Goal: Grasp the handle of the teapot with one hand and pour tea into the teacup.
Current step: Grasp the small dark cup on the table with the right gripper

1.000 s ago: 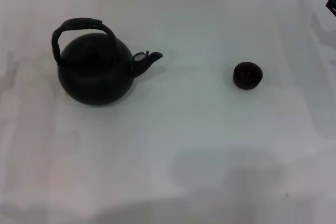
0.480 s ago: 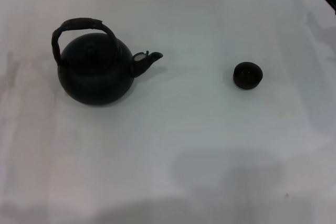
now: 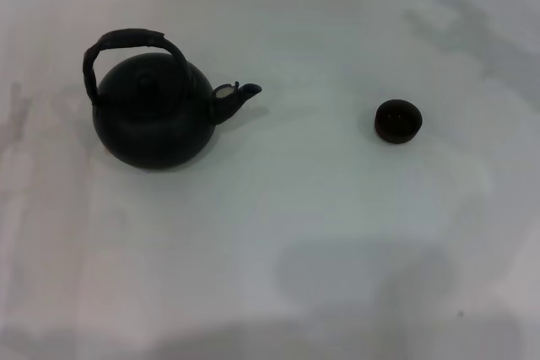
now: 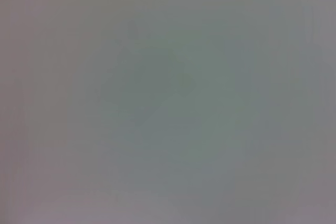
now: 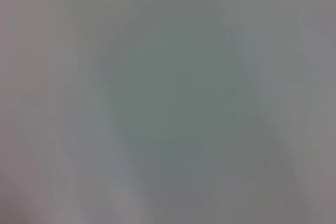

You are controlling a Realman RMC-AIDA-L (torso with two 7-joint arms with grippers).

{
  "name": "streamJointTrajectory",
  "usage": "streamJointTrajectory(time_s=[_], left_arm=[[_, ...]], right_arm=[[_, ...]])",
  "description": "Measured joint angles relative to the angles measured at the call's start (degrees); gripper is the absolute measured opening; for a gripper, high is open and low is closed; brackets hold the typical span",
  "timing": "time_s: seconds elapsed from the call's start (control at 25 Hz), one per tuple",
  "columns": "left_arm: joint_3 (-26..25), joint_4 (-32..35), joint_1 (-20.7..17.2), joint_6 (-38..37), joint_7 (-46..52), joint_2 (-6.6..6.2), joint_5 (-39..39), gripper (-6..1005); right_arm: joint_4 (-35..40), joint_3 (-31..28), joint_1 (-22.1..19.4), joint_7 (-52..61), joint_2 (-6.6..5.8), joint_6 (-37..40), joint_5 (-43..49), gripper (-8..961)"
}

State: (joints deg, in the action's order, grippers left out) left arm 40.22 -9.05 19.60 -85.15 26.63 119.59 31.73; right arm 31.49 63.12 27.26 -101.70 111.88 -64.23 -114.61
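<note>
Head view: white counter (image 3: 278,233), two task things on it. The teapot (image 3: 153,120) sits upright on my left side, black and round, its lid knob (image 3: 145,84) on top, its spout (image 3: 239,94) pointing toward my right. The handle (image 3: 126,42) arches up over the lid, standing, nothing gripping it. The teacup (image 3: 397,120) sits upright on my right side, small and dark, well apart from the teapot, roughly in line with the spout. Bare counter lies between the two. Only a dark bit of my right arm shows here, at the top right corner; neither end effector is in this view; only soft grey shadows lie on the counter at far right and near the front edge. Left wrist view: flat grey blur, no object, no fingers to make out, so I cannot tell whether my left end effector is wide or narrow. Right wrist view: same, plain grey blur, nothing resolvable, so I cannot tell the state of my right end effector either.
</note>
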Motion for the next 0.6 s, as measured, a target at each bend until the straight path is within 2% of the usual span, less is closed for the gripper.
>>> streamJointTrajectory(time_s=[0.08,0.16,0.24,0.4,0.6], left_arm=[[-0.01,0.08,0.00,0.00,0.00,-0.07,0.00,846],[-0.02,0.28,0.00,0.01,0.00,-0.13,-0.04,846],[-0.03,0.37,0.02,0.02,0.00,-0.14,-0.10,846],[-0.06,0.45,0.31,0.05,0.00,-0.15,-0.13,846],[-0.06,0.44,0.44,0.07,0.00,-0.15,-0.14,846]], right_arm=[[4.90,0.10,0.68,4.96,-0.52,-3.90,8.55,828],[10.20,0.14,1.55,9.60,-0.40,-7.00,16.46,828],[15.50,0.36,2.25,14.04,0.38,-8.64,23.80,827],[28.06,3.11,2.92,25.87,2.98,-9.69,40.75,826],[36.31,12.01,5.26,39.87,3.30,-9.22,53.78,824]])
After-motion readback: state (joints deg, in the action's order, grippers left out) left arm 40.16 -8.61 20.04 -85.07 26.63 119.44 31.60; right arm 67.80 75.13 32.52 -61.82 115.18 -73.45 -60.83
